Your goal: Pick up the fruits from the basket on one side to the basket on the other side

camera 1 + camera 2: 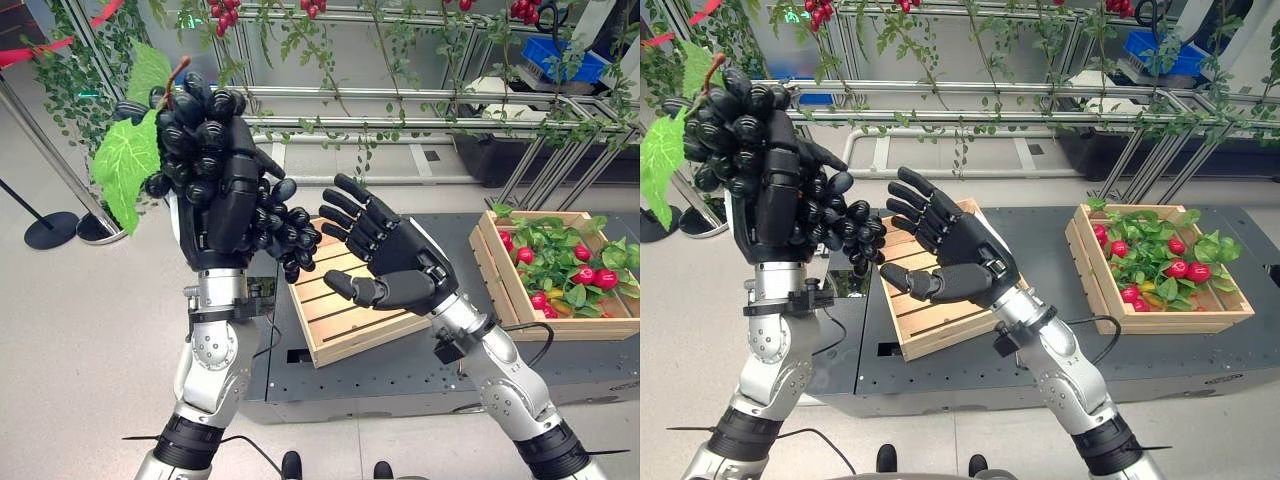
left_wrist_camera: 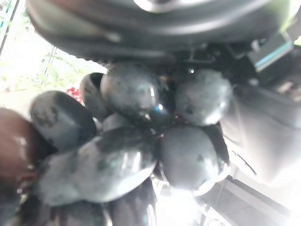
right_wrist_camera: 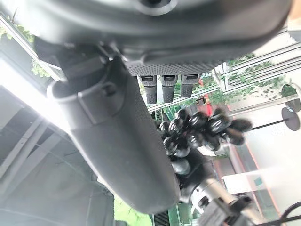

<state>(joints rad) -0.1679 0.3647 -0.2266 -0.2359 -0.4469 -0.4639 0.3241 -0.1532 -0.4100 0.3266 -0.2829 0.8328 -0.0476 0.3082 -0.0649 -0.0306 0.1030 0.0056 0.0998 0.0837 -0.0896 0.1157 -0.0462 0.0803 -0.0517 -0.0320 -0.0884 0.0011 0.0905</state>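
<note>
In the left eye view, the left hand [image 1: 225, 200] is raised upright in the upper left of the frame, its fingers curled round a bunch of glossy black plastic grapes [image 1: 200, 135] with a brown stem and a bright green leaf [image 1: 125, 165]; part of the bunch hangs out at the hand's lower right. The right hand [image 1: 385, 255] stands just beside it at centre frame, palm turned toward the grapes, fingers spread straight and thumb out, holding nothing. Below both lies an empty slatted pale wooden crate [image 1: 345, 320] on the dark grey worktop [image 1: 440, 370]. At the right edge sits a second wooden crate [image 1: 500, 265] filled with small red fruits [image 1: 605, 278] and green leaves.

The right eye view shows the same poses, the grapes in its upper left.

In the left wrist view, dark round grapes press close against the hand.

In the right wrist view, straight fingertips [image 3: 162, 89] point toward the grape bunch, apart from it.

No writing can be read.
</note>
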